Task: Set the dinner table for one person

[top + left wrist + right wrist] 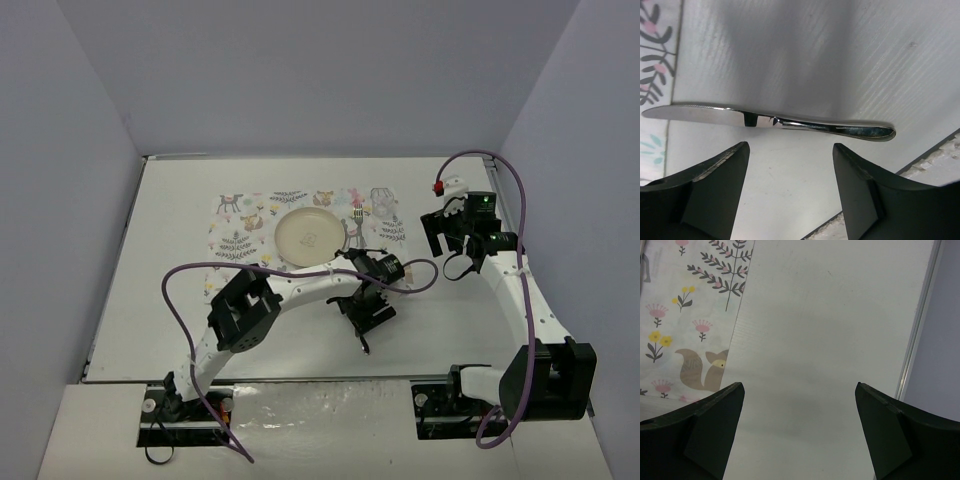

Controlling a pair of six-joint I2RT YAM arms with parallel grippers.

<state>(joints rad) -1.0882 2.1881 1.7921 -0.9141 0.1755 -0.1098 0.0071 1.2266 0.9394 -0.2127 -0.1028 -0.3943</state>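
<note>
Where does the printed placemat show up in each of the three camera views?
Top view: the placemat lies centre, toward the far side, under the plate.
Left wrist view: just a strip of placemat down the left edge, by the tip of the knife.
Right wrist view: placemat fills the upper left, fox print showing.
Shared landmark: the white table beside its edge.

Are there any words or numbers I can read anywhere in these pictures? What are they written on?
No words or numbers can be read anywhere.
Placemat: only pictures of animals and flowers, no writing.
Plate: a faint mark in the middle, too small to read.
Knife: no stamp or brand shows.
</note>
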